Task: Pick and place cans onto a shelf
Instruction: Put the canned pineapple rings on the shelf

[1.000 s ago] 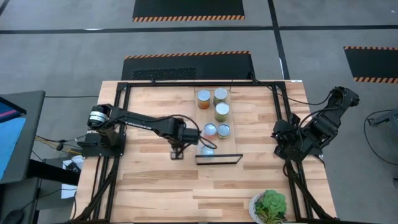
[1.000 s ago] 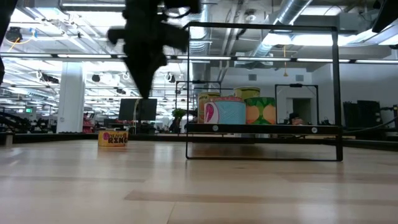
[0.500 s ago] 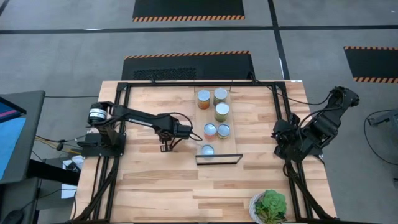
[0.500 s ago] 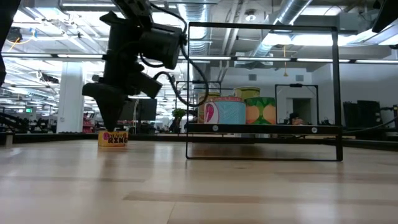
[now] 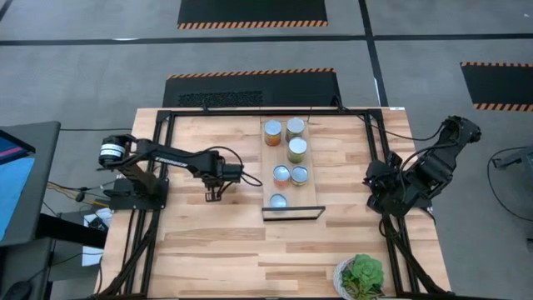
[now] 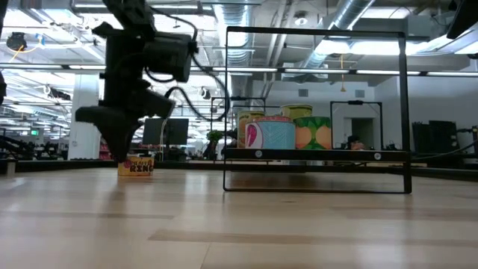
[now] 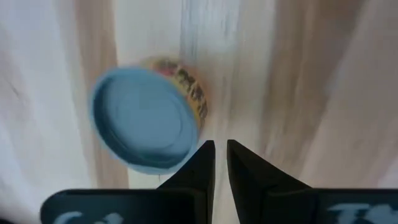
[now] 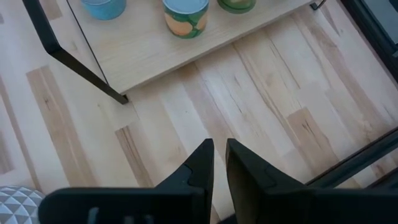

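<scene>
Six cans stand on the pale-wood shelf (image 5: 310, 190); the nearest one (image 5: 278, 201) is by the shelf's black bracket end (image 5: 291, 214). In the low view the shelf (image 6: 314, 155) is raised on a black frame. A seventh can with a yellow label (image 7: 146, 118) (image 6: 136, 166) stands upright on the tabletop left of the shelf; my left arm hides it in the high view. My left gripper (image 5: 212, 196) (image 7: 221, 149) is shut and hovers just beside this can, pointing down. My right gripper (image 5: 379, 179) (image 8: 219, 155) is slightly open and waits at the table's right edge.
A leafy green plant (image 5: 360, 277) sits at the table's near right corner. A black frame (image 5: 171, 158) runs around the tabletop. Bare planks lie between the yellow can and the shelf and along the near side.
My left gripper has moved from beside the shelf's bracket end toward the table's left edge and lower, and now stands over the yellow-label can. The cans and the shelf have stayed in place.
</scene>
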Controlling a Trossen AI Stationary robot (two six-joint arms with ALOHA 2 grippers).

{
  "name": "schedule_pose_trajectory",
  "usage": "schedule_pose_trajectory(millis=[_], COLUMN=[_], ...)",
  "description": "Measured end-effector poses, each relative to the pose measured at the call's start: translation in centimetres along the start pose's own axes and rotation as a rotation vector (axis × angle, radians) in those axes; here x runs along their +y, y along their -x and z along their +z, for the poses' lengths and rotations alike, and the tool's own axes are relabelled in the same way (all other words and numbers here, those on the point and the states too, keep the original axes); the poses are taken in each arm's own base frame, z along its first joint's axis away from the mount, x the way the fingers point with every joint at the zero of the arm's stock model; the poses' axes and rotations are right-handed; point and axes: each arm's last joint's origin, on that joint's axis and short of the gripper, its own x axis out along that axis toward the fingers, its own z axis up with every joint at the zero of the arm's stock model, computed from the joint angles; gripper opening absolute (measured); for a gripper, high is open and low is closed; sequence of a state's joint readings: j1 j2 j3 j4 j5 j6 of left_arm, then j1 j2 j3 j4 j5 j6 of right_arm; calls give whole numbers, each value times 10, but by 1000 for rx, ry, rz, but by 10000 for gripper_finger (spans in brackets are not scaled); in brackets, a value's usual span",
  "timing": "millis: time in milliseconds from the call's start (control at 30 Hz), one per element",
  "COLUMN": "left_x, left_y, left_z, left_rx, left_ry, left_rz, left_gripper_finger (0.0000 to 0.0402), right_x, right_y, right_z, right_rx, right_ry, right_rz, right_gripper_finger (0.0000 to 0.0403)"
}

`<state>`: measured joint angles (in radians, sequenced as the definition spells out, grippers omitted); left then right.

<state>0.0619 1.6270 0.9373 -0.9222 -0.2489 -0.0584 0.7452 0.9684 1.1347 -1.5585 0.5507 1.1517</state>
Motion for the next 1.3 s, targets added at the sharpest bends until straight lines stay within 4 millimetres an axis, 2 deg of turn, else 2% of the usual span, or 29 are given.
schedule_pose_trajectory(millis=[167,500,800,1133,1300], left_x=[5,8,17,21,21], left_y=[-6,1,-1,16,14], left_z=[-2,5,4,-1,1], left_rx=[2,-28,-19,-89,-94], left_ry=[52,-46,-22,10,-13], left_rz=[25,48,51,53,37], left_gripper_finger=[34,34,41,42,42], right_x=[0,0,0,0,0], right_y=[0,0,0,0,0], right_z=[0,0,0,0,0], right_rx=[0,0,1,3,5], right_ry=[0,0,1,3,3], right_rz=[0,0,-1,-3,-2], right_gripper_finger=[66,66,66,66,66])
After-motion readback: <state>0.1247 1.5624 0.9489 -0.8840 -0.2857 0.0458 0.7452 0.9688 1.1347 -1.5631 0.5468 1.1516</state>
